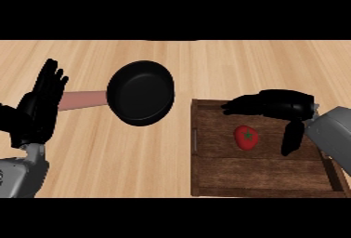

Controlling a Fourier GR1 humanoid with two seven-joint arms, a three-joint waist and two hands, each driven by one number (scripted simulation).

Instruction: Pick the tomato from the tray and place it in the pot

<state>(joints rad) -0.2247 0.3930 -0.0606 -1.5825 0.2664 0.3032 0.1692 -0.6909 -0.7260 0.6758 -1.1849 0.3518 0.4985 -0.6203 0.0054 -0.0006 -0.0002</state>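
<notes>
A red tomato (246,137) with a green stem lies on the dark wooden tray (233,179) at the right. My right hand (277,108) hovers over the tray's far side, just beyond and right of the tomato, fingers relaxed toward the left and thumb hanging down beside the tomato; it holds nothing. The black pot (141,92), a round pan with a pinkish handle (82,100) pointing left, sits on the counter left of the tray. My left hand (40,107) rests open at the left edge, fingers up.
The light wooden counter (123,158) stretches around the pot and tray. The tray's raised rim (195,139) stands between the tomato and the pot.
</notes>
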